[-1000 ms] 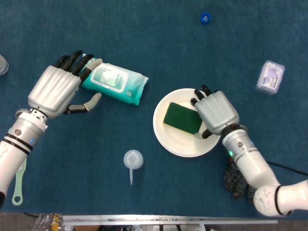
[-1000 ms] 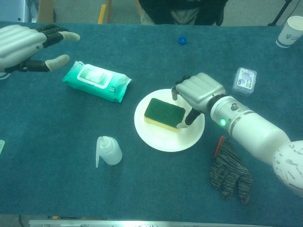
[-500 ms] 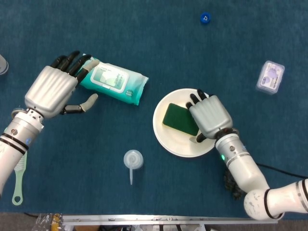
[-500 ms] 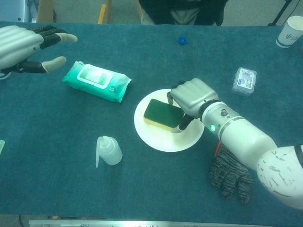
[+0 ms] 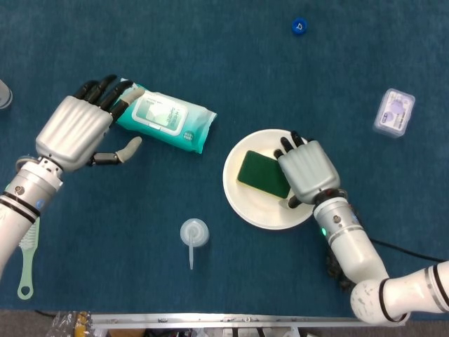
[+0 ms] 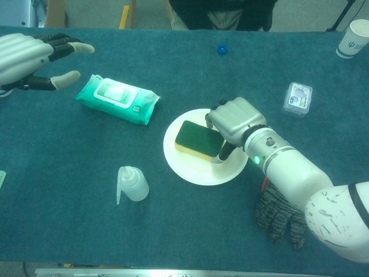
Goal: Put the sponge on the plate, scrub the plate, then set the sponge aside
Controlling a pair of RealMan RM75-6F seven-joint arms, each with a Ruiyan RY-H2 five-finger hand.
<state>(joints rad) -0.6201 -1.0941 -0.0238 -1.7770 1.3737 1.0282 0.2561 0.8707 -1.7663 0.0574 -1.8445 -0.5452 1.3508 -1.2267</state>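
A green-topped, yellow-bottomed sponge (image 5: pixel 261 173) (image 6: pixel 198 138) lies on the round white plate (image 5: pixel 245 207) (image 6: pixel 190 171) right of the table's middle. My right hand (image 5: pixel 306 170) (image 6: pixel 233 120) grips the sponge's right end, fingers curled over its far edge and thumb at its near side. My left hand (image 5: pixel 76 132) (image 6: pixel 26 53) hovers open at the far left, fingers spread beside a teal wipes pack (image 5: pixel 167 121) (image 6: pixel 117 98), holding nothing.
A clear squeeze bottle (image 5: pixel 193 235) (image 6: pixel 131 184) lies near the front centre. A dark knit glove (image 6: pixel 281 214) lies by my right forearm. A small clear box (image 5: pixel 394 112) (image 6: pixel 297 98) and a paper cup (image 6: pixel 353 38) sit far right, and a blue cap near the far edge just right of centre. A green brush handle (image 5: pixel 27 265) lies at the left edge.
My right hand has barely shifted, and the sponge stays in about the same place on the plate. The left hand has barely shifted.
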